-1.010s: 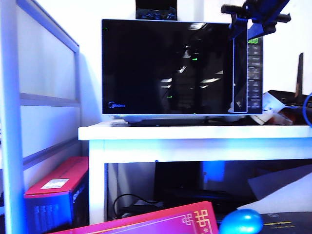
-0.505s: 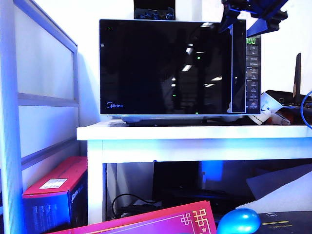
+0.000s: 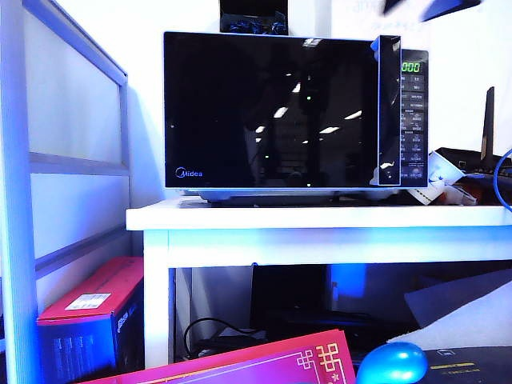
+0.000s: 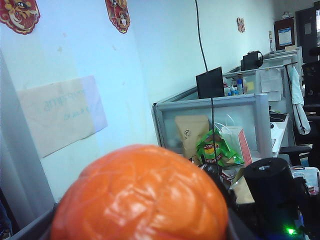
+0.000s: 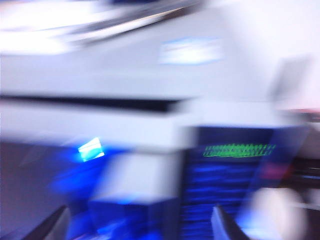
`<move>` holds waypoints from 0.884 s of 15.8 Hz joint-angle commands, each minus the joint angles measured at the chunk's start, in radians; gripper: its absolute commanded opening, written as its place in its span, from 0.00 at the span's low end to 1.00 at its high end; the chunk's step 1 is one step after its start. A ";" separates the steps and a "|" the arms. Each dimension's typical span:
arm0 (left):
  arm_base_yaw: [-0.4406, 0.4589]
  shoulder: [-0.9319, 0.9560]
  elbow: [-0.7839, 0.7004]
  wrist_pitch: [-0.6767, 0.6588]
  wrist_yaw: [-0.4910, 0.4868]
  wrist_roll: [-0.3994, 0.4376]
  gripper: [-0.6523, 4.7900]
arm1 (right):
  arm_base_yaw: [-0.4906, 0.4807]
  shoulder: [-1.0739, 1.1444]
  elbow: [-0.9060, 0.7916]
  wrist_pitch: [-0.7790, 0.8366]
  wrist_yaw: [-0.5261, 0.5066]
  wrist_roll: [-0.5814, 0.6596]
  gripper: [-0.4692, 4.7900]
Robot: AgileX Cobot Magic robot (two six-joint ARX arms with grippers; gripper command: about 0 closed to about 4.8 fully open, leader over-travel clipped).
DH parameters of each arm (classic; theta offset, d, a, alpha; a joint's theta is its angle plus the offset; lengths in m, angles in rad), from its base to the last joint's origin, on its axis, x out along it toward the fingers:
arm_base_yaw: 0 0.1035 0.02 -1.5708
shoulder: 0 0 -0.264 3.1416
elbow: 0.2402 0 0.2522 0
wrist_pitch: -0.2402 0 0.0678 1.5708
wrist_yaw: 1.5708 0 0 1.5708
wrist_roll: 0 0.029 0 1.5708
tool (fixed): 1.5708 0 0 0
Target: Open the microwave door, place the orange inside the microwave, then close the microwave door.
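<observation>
Comparing exterior frames first: right gripper (image 3: 432, 6) sat at the top of the handle strip (image 3: 389, 112) a second ago. It is now only a dark blur at the frame's upper edge, toward 1 o'clock from the microwave (image 3: 288, 193), and clear of it. The microwave door (image 3: 272, 112) looks flush with the front; I cannot tell whether it is cracked open. Green display (image 3: 410, 67) is now unobstructed.

Judgement: the handle has been let go with the door not swung out, so the opening step still stands.

Room: the door hinges at its 9 o'clock edge, where a white frame (image 3: 76, 160) stands close by, so its swing needs watching. The table (image 3: 320, 218) lip in front is bare. The blue egg (image 3: 392, 364) and red box (image 3: 92, 308) lie low, at 5 and 7 o'clock, well apart from the door.

Left wrist view: the orange (image 4: 142, 197) fills the near field, with dark jaw edges hugging both flanks, so the left gripper (image 4: 140, 227) is pinching it. Only office background lies beyond and the microwave is not in sight. This gripper is absent from the exterior view.

Right wrist view: heavy motion blur. Right gripper (image 5: 140, 227) has fingertips (image 5: 55, 225) spread wide with nothing between. The microwave (image 5: 150, 75) top and display (image 5: 239, 150) lie ahead, not touching.
</observation>
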 commanded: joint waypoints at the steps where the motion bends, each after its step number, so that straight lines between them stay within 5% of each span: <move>1: 0.000 -0.004 0.002 0.013 0.004 -0.003 0.79 | 0.000 0.002 0.005 0.050 0.171 -0.037 0.66; 4: 0.000 -0.004 0.002 0.013 0.005 -0.003 0.79 | -0.016 0.040 0.003 0.058 0.258 -0.098 0.28; 10: 0.000 -0.004 0.002 0.011 0.004 -0.003 0.80 | -0.043 0.144 0.004 0.173 0.241 -0.097 0.28; 14: 0.000 -0.004 0.002 0.003 0.004 -0.003 0.79 | -0.043 0.221 0.004 0.278 0.128 -0.097 0.28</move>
